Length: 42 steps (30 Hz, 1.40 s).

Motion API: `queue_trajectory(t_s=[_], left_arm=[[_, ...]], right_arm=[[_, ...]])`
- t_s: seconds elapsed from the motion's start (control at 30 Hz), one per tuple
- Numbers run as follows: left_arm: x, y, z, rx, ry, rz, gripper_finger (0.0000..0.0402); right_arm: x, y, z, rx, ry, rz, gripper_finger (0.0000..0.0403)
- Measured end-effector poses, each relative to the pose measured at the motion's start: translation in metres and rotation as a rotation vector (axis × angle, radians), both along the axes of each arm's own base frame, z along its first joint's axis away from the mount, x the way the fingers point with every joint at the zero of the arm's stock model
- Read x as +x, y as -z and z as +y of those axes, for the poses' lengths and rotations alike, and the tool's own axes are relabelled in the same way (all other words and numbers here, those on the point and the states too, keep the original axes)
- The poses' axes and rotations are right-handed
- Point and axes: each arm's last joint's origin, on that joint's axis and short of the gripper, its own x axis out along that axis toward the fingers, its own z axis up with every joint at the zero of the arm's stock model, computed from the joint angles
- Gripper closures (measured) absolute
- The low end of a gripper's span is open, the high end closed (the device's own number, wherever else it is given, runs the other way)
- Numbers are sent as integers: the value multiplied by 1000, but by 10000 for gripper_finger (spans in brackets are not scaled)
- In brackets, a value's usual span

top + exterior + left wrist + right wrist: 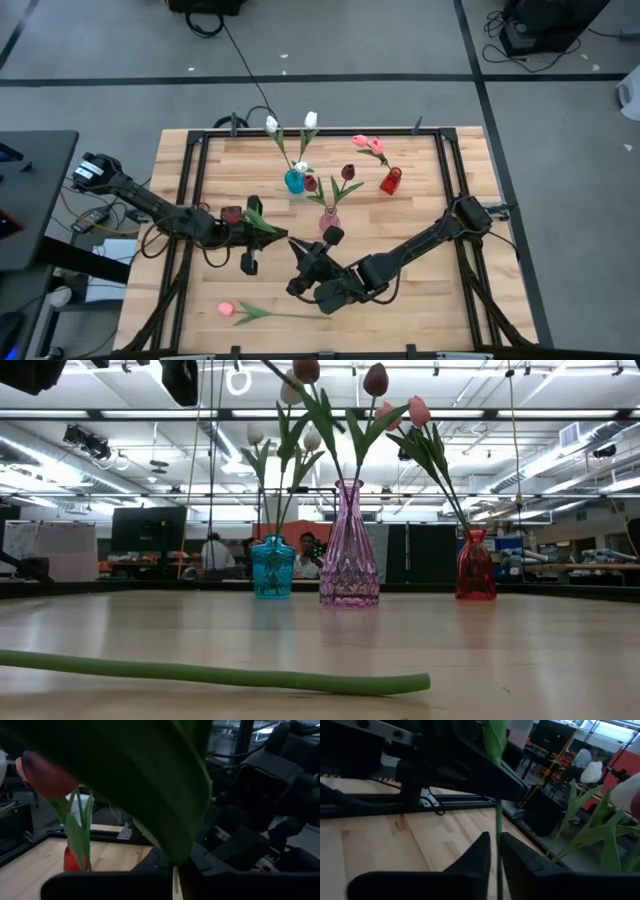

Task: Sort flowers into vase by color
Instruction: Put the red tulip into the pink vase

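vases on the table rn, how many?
3, in a row at the far side: blue vase on the left, pink vase in the middle and slightly nearer, red vase on the right. None looks hidden.

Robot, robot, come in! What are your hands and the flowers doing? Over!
Left gripper holds dark maroon tulip above the table. Right gripper opening around its thin green stem. Pink tulip lies near front edge.
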Motion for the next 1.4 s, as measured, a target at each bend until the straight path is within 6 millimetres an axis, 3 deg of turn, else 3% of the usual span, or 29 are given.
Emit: queue_trajectory(t_s=[0.17, 0.37, 0.63, 0.93, 1.2, 1.4], left_arm=[[1, 2, 1, 8, -11, 18, 392], [6, -2, 6, 34, -39, 70, 395], [18, -24, 8, 121, -41, 142, 396], [27, -58, 13, 207, -82, 182, 397], [35, -56, 32, 204, -163, 213, 398], [48, -49, 43, 196, -189, 224, 398]], right_arm=[[-6, -6, 9, -28, -32, 13, 283], [-31, -30, 14, -50, -64, 67, 210], [-80, -57, -3, 14, 32, 94, 184], [-130, -37, -17, 44, 150, -10, 190], [-149, -5, -29, 99, 179, -47, 190], [-152, 4, -32, 114, 184, -57, 190]])
